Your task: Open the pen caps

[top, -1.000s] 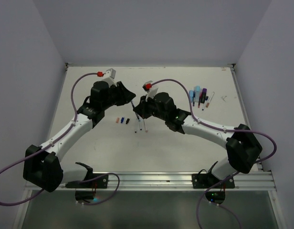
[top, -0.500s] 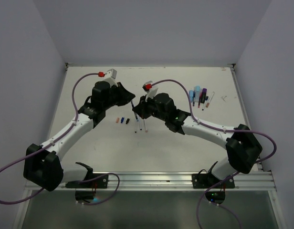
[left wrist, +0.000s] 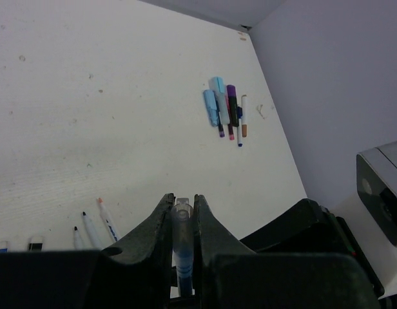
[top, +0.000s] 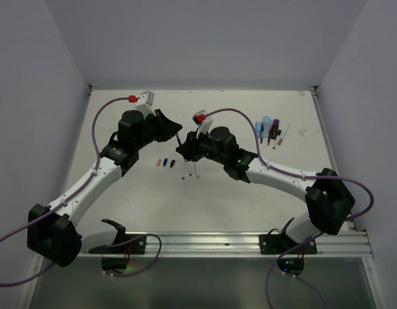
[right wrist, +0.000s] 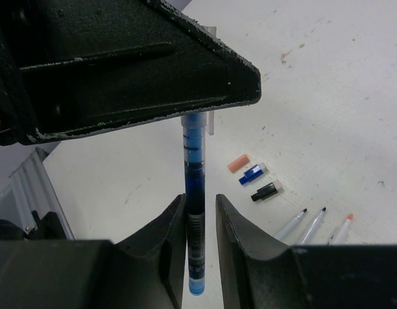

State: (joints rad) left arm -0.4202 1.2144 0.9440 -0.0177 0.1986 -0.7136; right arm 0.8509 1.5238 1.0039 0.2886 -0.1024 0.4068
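A blue-ink pen [right wrist: 195, 167] with a clear barrel hangs in the air between both grippers. My left gripper [left wrist: 182, 201] is shut on its upper end [left wrist: 181, 232], where a pale clip shows. My right gripper [right wrist: 200, 199] is open around the lower barrel: the pen rests against one finger with a gap to the other. From above, the two grippers [top: 178, 138] [top: 183, 149] meet over the table's middle. Three loose pen caps lie below: orange [right wrist: 238, 163], blue [right wrist: 252, 174], black [right wrist: 265, 191]. Beside them lie three uncapped pens [right wrist: 312, 225].
A cluster of several capped pens and markers [top: 271, 129] lies at the back right of the table, and also shows in the left wrist view [left wrist: 225, 112]. The loose caps [top: 165, 162] and uncapped pens [top: 189, 168] sit just under the grippers. Walls enclose the table.
My right gripper has opened off the pen barrel. The left gripper closed on the pen's upper end, and the left arm's elbow shifted slightly left.
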